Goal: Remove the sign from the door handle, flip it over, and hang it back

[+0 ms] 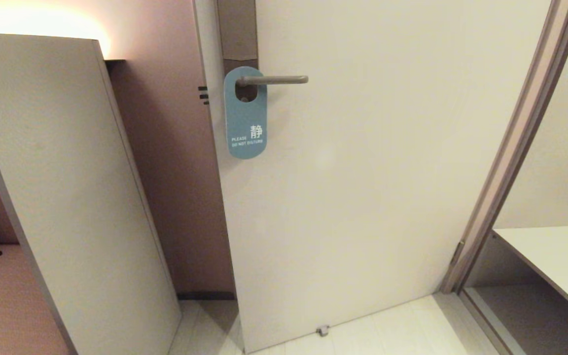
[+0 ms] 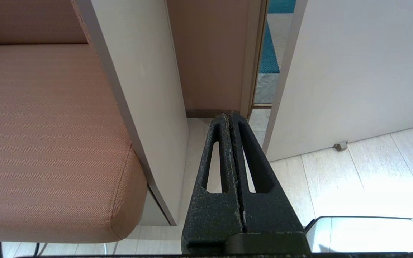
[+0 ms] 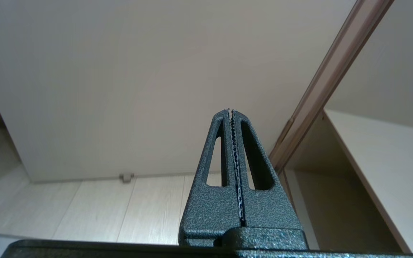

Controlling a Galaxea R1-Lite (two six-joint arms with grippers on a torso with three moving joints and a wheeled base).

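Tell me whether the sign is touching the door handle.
Touching. The head view shows the sign hanging from the door handle, the lever passing through its oval hole.

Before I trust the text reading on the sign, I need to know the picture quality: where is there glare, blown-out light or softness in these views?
Head view: warm glow blown out at the top left corner; the sign is evenly lit, its small lettering soft. Left wrist view: the floor washes out white beside the shut left gripper. Right wrist view: even light, no glare, right gripper sharp against the door.
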